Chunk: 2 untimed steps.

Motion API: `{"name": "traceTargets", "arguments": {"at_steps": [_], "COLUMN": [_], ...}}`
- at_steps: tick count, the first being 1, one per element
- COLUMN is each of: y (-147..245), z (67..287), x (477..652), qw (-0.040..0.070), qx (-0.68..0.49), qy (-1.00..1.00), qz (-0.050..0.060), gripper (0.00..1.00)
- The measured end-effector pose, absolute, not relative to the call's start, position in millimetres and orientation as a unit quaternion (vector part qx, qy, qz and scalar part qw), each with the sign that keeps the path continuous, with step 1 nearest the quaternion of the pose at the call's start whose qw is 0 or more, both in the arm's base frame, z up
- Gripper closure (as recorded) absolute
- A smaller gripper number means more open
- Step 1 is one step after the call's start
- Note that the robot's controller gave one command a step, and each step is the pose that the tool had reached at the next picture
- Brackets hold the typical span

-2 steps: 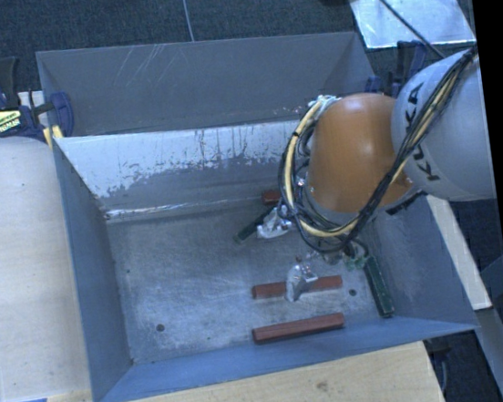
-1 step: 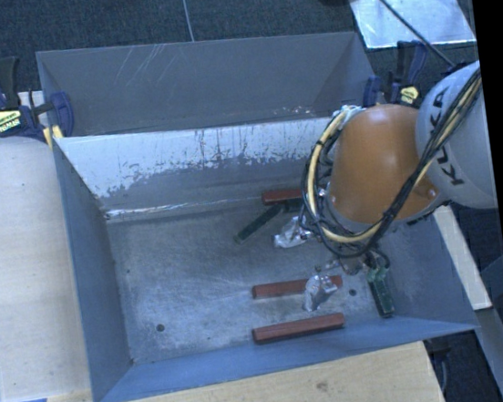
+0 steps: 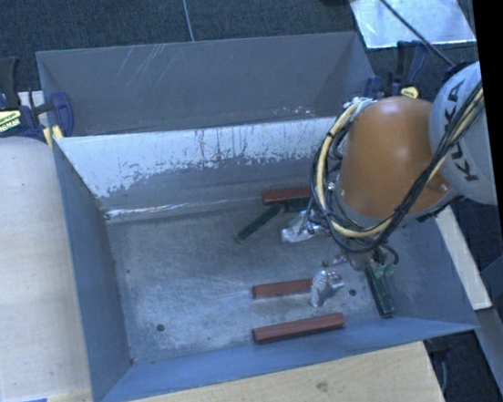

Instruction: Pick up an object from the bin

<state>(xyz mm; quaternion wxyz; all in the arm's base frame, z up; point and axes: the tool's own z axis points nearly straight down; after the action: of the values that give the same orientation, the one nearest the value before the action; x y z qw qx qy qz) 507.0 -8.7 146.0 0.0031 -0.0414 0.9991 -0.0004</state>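
From above, the gripper [image 3: 315,257] sits low over the right half of the bin [image 3: 94,262], below the arm's orange cover [image 3: 388,159]. Its jaws are spread apart with bare floor between them. A short brown bar [image 3: 280,288] lies mid-floor, its right end just beside the near jaw. A longer brown bar [image 3: 299,328] lies along the near wall.

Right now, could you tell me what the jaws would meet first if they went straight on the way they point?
Probably the bin floor: the gripper points down, jaws apart. The nearer jaw sits by the right end of the middle brown bar and might clip it; depth is unclear.
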Motion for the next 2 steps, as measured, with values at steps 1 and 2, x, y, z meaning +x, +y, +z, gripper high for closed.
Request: {"name": "traceTargets", "arguments": {"at_steps": [1, 2], "y": [-7.6, -7.4], "z": [74.9, 78.5], "x": [500.7, 506.4], "qw": [0.004, 0.018], "qx": [-0.013, -0.013], "qy": [1.0, 1.0], "qz": [0.0, 0.0], "gripper": [0.0, 1.0]}}
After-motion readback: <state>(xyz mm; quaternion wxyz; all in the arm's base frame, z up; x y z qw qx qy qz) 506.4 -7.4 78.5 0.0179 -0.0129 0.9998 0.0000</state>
